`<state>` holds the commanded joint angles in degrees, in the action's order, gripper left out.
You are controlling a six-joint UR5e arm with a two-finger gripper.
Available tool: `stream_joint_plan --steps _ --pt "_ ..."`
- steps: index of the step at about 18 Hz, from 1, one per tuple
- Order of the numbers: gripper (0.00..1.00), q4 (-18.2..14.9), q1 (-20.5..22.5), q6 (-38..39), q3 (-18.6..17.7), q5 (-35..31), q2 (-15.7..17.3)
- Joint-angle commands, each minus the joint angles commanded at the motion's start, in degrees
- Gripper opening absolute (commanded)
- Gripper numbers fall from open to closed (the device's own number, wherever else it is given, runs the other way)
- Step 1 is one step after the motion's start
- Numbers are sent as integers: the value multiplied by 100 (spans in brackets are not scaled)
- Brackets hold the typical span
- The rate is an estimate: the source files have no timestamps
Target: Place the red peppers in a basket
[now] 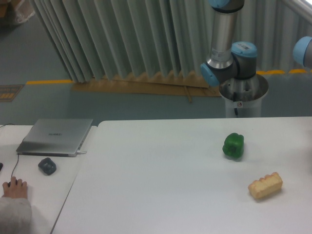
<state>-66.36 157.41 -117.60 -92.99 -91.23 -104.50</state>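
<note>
End effector out of frame, state can't tell; only arm base [242, 95] and elbow joints visible behind bench [161, 185]. Red pepper not visible anywhere. Green pepper [233, 145] on bench, right side; tan bread block [265, 185] nearer front-right, apart. Closed laptop [56, 137] far left.

A smooth, matt white worktop [161, 180] carries a glossy green pepper [233, 145] with a plastic-like sheen and a tan ridged block [265, 185] with a dull, bread-like surface. A closed laptop [56, 137] has a brushed silver metal look. Beside it lies a dark, matt, rounded object [47, 166]. The robot arm [229, 48] shows silver-grey metal tubes with smooth light blue plastic caps. A pleated curtain [126, 39] behind looks like soft grey-green cloth. A hand [14, 189] emerges from a fuzzy grey knitted sleeve.
</note>
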Motion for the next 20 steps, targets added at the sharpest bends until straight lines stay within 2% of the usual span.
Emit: stream_joint_plan --steps 6,9,20 --pt "100 18 0 0 -9 -26 -17" --pt "100 27 9 9 -158 -18 -17" --pt "100 53 -53 26 -185 -35 9"
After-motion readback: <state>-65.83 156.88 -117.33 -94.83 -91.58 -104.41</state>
